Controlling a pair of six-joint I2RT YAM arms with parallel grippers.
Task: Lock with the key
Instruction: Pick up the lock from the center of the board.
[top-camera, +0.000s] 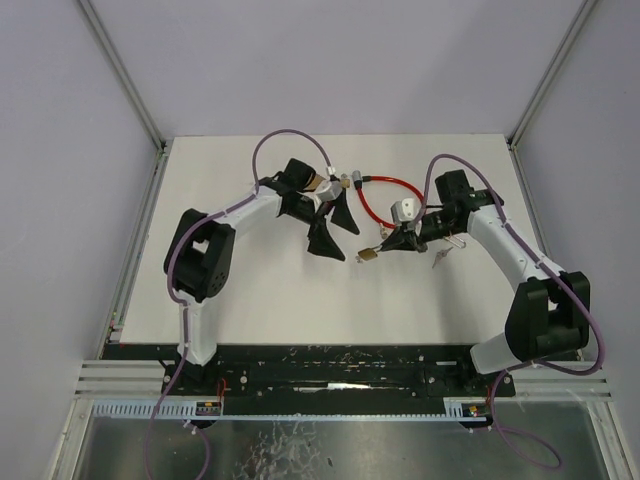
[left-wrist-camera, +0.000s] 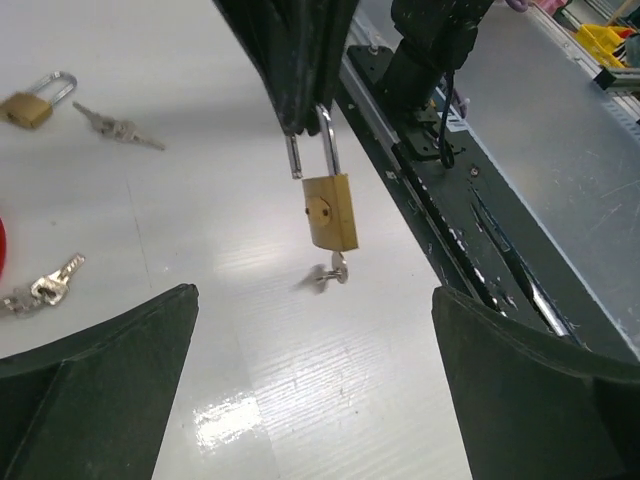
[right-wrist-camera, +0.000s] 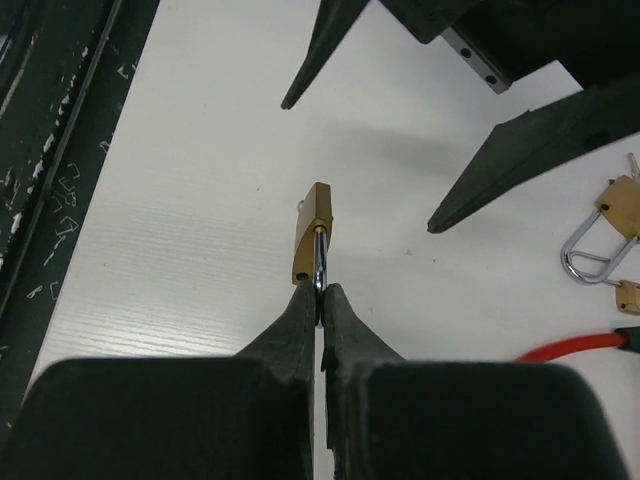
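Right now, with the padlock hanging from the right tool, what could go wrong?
1. The right tool pinches only the shackle at its tips; the padlock could swing or slip when pushed.
2. The key under it is small and the left tool stands wide open; a miss may knock it out.

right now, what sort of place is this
Probably a robot test cell in a lab: a white table boxed in by plain panels, with spare padlocks and keys laid out as practice props.
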